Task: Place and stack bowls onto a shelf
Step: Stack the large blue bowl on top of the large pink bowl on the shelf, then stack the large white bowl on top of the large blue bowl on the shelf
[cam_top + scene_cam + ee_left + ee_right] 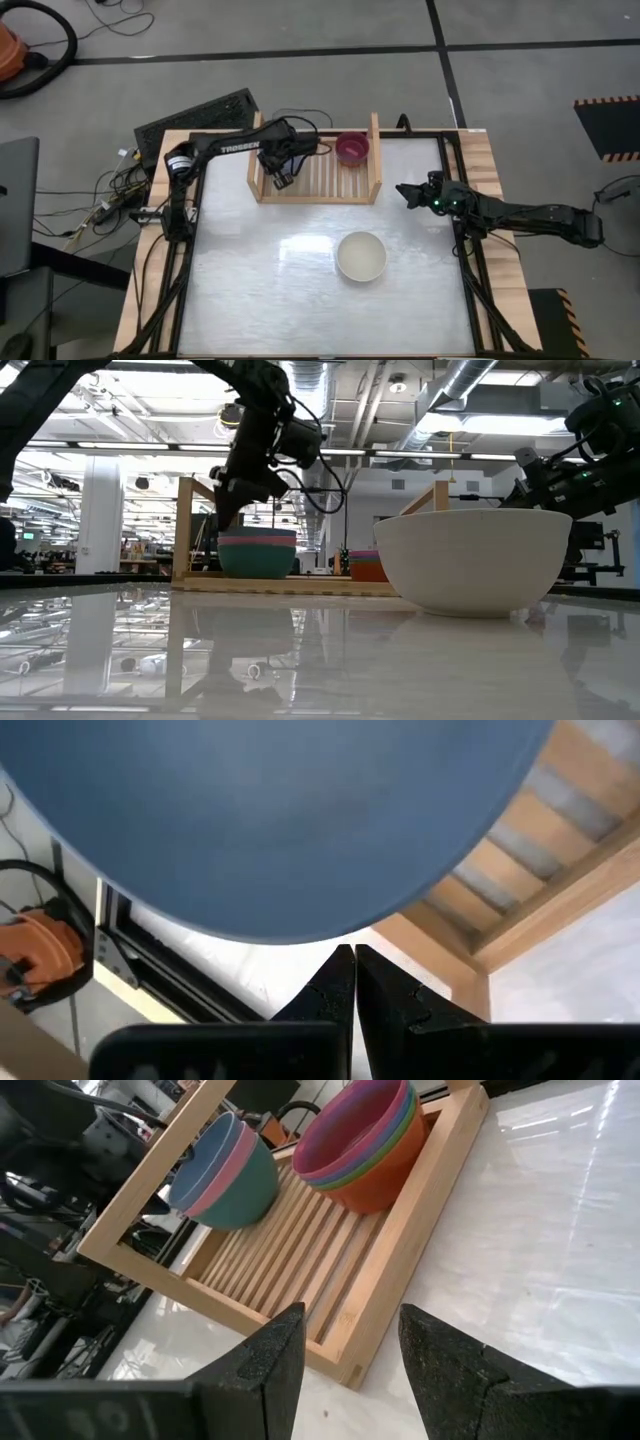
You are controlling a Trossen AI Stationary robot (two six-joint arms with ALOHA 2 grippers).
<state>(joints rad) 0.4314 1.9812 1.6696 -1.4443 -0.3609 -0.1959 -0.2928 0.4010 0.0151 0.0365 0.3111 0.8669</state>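
The wooden shelf (315, 190) stands at the table's far edge. On its left part sits a stack of larger bowls (258, 552): teal lowest, pink in it, blue (280, 820) on top. My left gripper (353, 970), shut, hangs over this stack, its tips at the blue bowl's rim. On the shelf's right part is the smaller stack (365, 1140): red-orange outside, olive-green in it, magenta innermost. A cream-white bowl (361, 256) rests upright on the tabletop, near of the shelf. My right gripper (345, 1345), open, waits at the table's right edge, pointing at the shelf. My left gripper comes from above with shut fingers (335, 982) right at the blue bowl's rim (330, 934), just outside it. I cannot tell whether the tips touch the rim. The blue bowl sits level in the pink and teal bowls on the shelf's slats.
The shelf's upright side boards (185, 530) flank the stacks, and its middle slats (318, 170) lie bare. Black frame rails (468, 260) run along the table's edges. A black keyboard-like slab (200, 115) lies beyond the far left corner. White tabletop spreads around the cream-white bowl.
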